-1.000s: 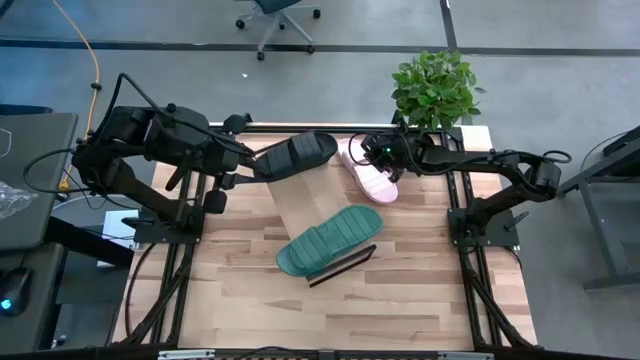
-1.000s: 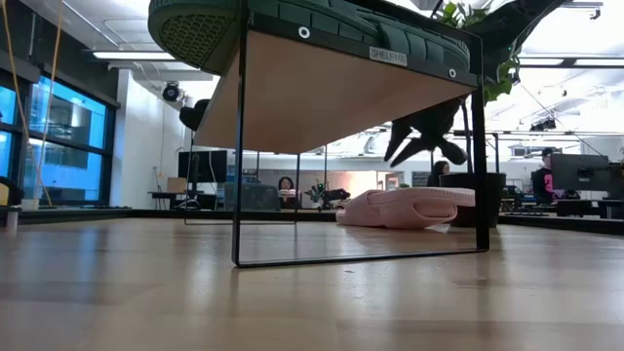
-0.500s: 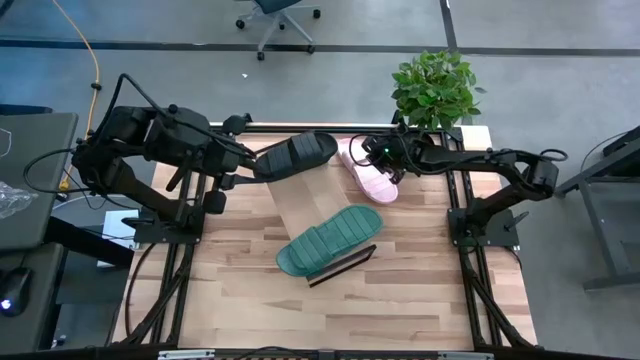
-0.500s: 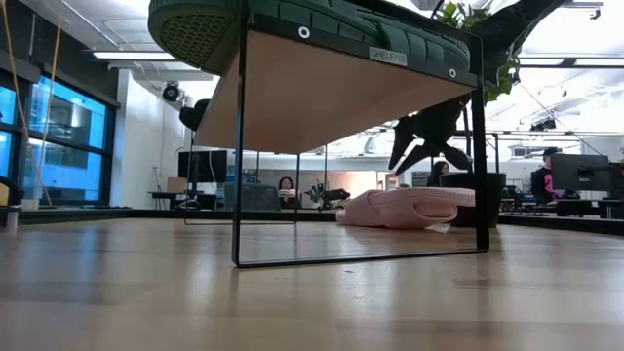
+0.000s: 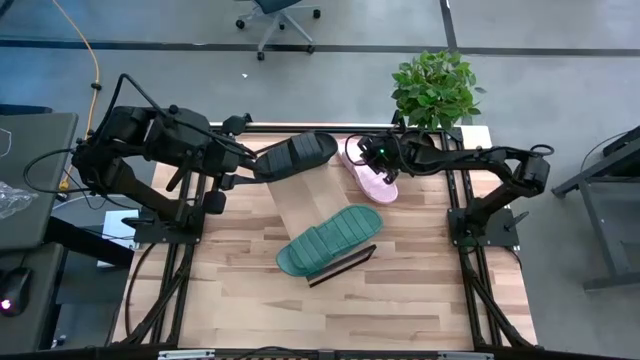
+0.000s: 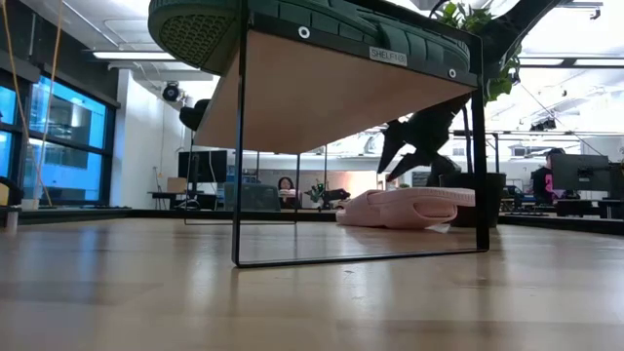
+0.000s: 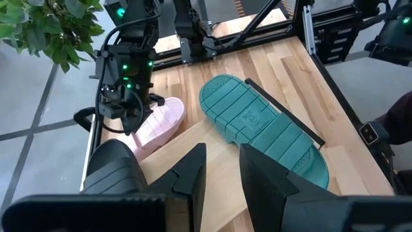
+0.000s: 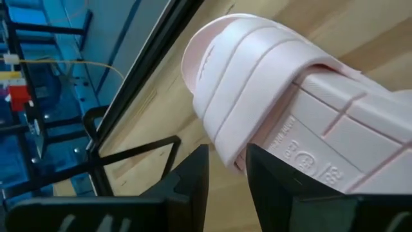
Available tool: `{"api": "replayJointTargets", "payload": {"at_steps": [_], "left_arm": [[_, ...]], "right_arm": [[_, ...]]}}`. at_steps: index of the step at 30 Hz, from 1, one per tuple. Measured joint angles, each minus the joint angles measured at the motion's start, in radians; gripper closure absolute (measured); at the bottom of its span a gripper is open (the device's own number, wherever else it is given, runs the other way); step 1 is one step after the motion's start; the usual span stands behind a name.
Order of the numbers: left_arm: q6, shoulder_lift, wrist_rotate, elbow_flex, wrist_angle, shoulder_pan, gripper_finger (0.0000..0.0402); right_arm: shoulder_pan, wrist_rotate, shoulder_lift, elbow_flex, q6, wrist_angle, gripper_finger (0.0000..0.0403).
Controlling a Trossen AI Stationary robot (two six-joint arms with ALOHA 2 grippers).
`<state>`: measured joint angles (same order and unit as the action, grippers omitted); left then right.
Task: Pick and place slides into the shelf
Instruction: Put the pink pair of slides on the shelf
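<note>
The light-wood shelf slants across the table's middle. The dark green slide lies sole-down on its near end. The black slide lies across its far end. My left gripper is open, tilted downward, above the black slide; whether a finger touches it I cannot tell. The pale pink slide lies on the tabletop right of the shelf, near the far edge. My right gripper is open and hangs just above the pink slide's strap end without touching it.
A potted plant stands just beyond the table's far right corner. The shelf's dark rail sticks out by the green slide. Bare butcher-block tabletop spreads along the near side. Arm frames line both side edges.
My right gripper has shifted a little toward the table's left above the pink slide, its arm following. The slides, the shelf and the left arm have kept still.
</note>
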<state>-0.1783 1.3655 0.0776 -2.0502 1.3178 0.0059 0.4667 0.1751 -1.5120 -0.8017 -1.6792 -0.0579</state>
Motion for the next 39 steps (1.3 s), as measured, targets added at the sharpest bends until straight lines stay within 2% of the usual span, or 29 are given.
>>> {"api": "replayJointTargets", "payload": {"at_steps": [39], "left_arm": [[0.004,0.0,0.0,0.0,0.002,0.0,0.0318]], "right_arm": [[0.0,-0.005,-0.079,0.0,-0.061,0.023,0.0308]]}}
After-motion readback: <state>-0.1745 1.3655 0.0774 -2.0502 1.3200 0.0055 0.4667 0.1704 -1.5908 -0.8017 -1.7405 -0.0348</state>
